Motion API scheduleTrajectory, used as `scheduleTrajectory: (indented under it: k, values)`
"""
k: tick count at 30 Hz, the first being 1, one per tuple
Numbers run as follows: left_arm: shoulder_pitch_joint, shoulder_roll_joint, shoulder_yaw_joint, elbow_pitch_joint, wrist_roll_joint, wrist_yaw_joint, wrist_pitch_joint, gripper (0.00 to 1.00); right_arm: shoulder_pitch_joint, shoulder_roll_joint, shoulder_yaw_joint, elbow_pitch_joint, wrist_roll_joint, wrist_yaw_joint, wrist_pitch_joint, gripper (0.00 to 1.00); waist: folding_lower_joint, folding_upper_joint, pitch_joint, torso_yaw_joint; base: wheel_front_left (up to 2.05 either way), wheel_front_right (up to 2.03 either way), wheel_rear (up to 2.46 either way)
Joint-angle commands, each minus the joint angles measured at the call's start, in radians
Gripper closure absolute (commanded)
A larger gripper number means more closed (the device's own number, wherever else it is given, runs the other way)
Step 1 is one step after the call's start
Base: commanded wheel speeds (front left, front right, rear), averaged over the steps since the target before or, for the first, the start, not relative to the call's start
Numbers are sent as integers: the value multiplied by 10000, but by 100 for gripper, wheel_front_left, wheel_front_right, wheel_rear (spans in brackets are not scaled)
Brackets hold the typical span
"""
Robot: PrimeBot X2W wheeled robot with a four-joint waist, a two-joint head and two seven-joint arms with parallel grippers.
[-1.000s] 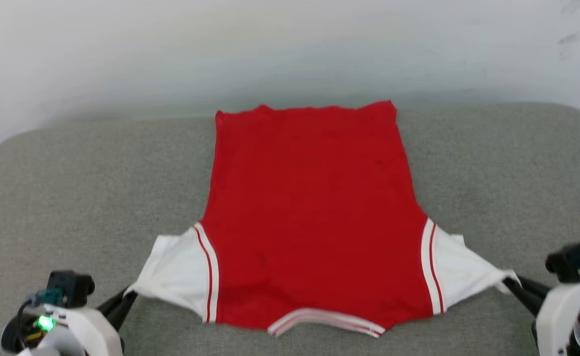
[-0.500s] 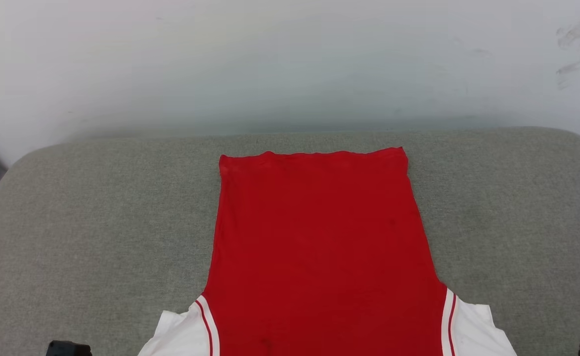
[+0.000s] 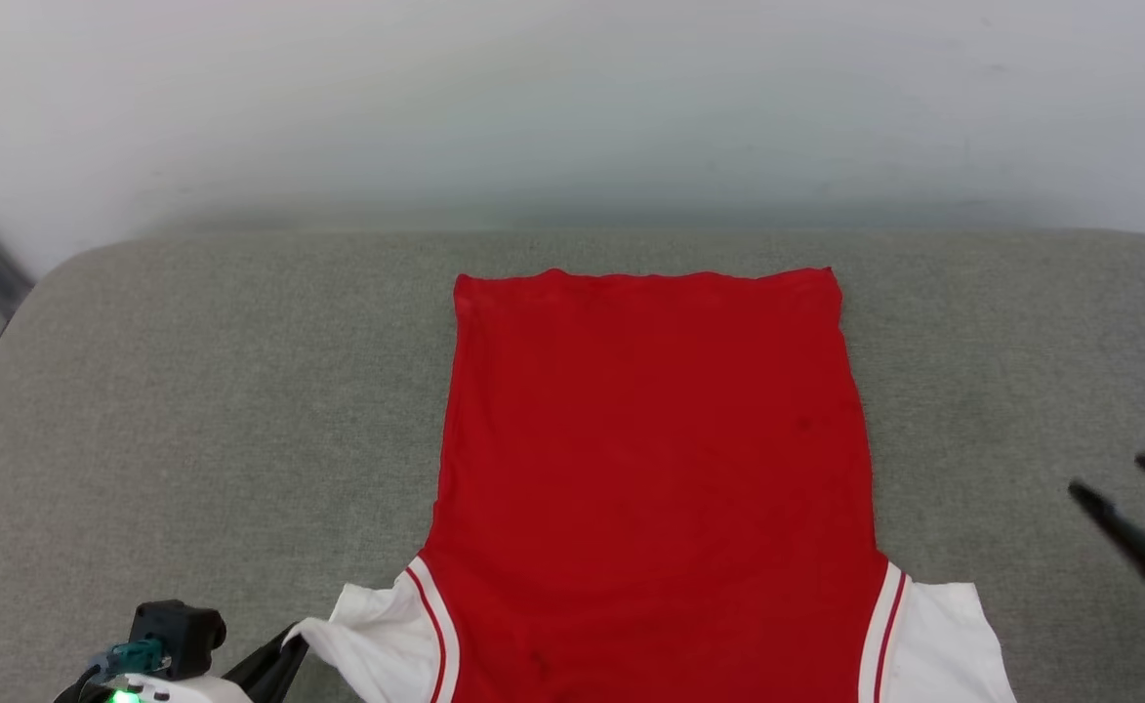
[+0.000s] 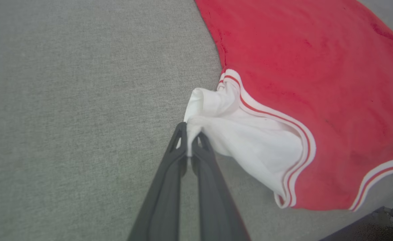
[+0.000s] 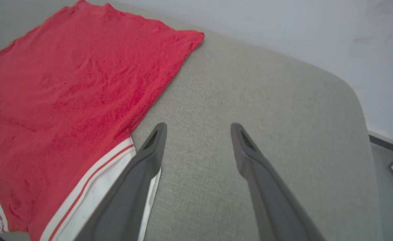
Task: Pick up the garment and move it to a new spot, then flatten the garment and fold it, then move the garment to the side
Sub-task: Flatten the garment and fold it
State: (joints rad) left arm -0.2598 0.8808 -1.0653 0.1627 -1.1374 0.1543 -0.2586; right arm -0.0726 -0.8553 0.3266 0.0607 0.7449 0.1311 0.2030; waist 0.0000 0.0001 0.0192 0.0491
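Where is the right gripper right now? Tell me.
In the head view the right gripper hangs open at the right edge, over the grey cushion, just right of the white sleeve of the garment and clear of it.

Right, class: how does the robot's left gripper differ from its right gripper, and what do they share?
The left gripper is shut; the right gripper is open. The left gripper pinches the white left sleeve of the shirt; the right gripper holds nothing and is apart from the right sleeve. Both have two long dark fingers and sit over the grey cushion.
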Motion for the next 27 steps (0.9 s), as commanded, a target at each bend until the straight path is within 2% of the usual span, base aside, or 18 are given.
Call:
scheduleTrajectory:
  k: [1,5,8,9,10,15,21,23,27]
  values:
    - [-214,-66,162,-204,164,87,-54,100,-565,-41,-616,-515,-252,-6,278,0,0,-1,442,289,0,0,0]
    - [-576,-145,518,-675,565,201,-72,100,-2300,502,-1906,-1344,-387,-6,1365,0,0,-1,1276,663,0,0,0]
    - [-909,-248,616,-942,1037,269,-77,100,-3754,701,-1984,-1302,-687,-8,2565,0,0,-1,1895,999,0,0,0]
    - [-1136,-337,715,-1107,1292,285,-81,100,-4816,830,-1781,-943,-939,-6,3481,0,0,-1,2339,1218,0,0,0]
    - [-1136,-337,715,-1107,1292,285,-81,100,-4816,830,-1781,-943,-939,-6,3481,0,0,-1,2339,1218,0,0,0]
    - [-1527,-657,1032,-1464,1927,406,-74,100,-7318,1246,-726,480,-1353,-6,6242,0,0,-1,3380,1609,0,0,0]
    - [-2025,-1124,1329,-1856,2589,354,-76,100,-9446,1623,138,2248,-1761,-6,9148,0,0,-1,4480,2078,0,0,0]
    - [-2157,-1219,1376,-1951,2850,354,-74,100,-9878,1812,90,2810,-1973,-6,9751,0,0,-1,4796,2223,0,0,0]
    - [-2442,-1379,1491,-2106,3299,376,-76,100,-10314,2251,-189,3590,-2313,-5,10073,0,0,-1,5316,2471,0,0,0]
